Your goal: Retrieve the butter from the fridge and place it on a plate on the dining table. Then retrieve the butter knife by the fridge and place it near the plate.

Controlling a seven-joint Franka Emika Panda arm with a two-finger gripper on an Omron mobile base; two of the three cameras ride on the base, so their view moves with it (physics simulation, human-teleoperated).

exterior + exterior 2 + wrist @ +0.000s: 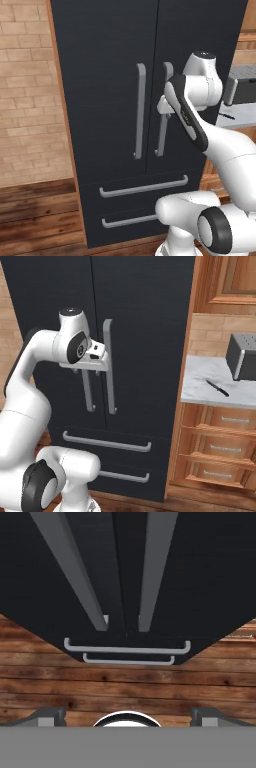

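Note:
The tall black fridge (110,60) (145,316) stands with both doors shut, so the butter is hidden. My gripper (163,115) (86,372) (128,717) hangs just in front of the two long grey door handles (140,110) (108,366) at mid height. It points down and is open, with nothing between its fingers. In the hand view both handles (150,567) run down toward the lower drawers. The butter knife (217,387) (226,115), slim and dark, lies on the small marble counter (200,386) right of the fridge. The plate and the dining table are out of view.
A grey boxy appliance (242,356) (240,87) sits on the counter behind the knife, over wooden drawers (220,446). A brick wall (25,100) flanks the fridge on the left. Wooden floor (125,682) lies below.

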